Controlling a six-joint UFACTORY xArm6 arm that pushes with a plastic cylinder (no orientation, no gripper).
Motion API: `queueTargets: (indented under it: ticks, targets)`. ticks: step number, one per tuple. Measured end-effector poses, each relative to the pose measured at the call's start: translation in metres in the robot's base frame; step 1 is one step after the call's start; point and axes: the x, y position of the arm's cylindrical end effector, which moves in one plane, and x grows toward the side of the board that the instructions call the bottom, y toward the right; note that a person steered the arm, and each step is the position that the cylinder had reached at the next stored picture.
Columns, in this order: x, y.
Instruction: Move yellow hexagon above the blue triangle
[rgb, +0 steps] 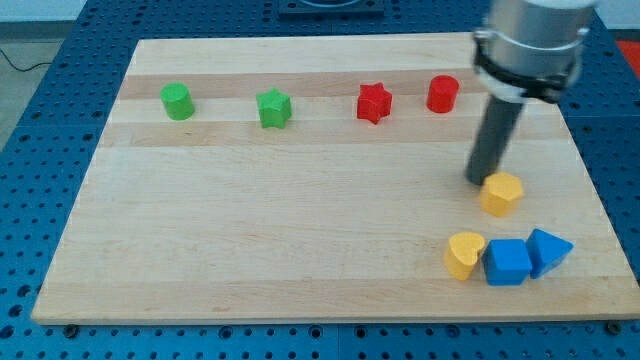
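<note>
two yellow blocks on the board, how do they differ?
The yellow hexagon sits higher up the view, alone, with my tip right at its upper-left edge. The yellow heart sits near the view's bottom, against the blue cube, away from my tip. Shapes differ: faceted versus lobed. Both are the same yellow.

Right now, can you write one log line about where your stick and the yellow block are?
my tip at upper-left edge of yellow hexagon | blue triangle below-right | hexagon already above triangle, slightly left

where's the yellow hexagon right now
The yellow hexagon sits on the view's right side of the board, just right of and below my tip, and up-left of the blue triangle.
</note>
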Motion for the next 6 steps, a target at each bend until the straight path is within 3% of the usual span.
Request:
queueTargets:
  ticks: [5,6]
  targets:
    - [0.036,0.034]
    - [-0.004,0.029]
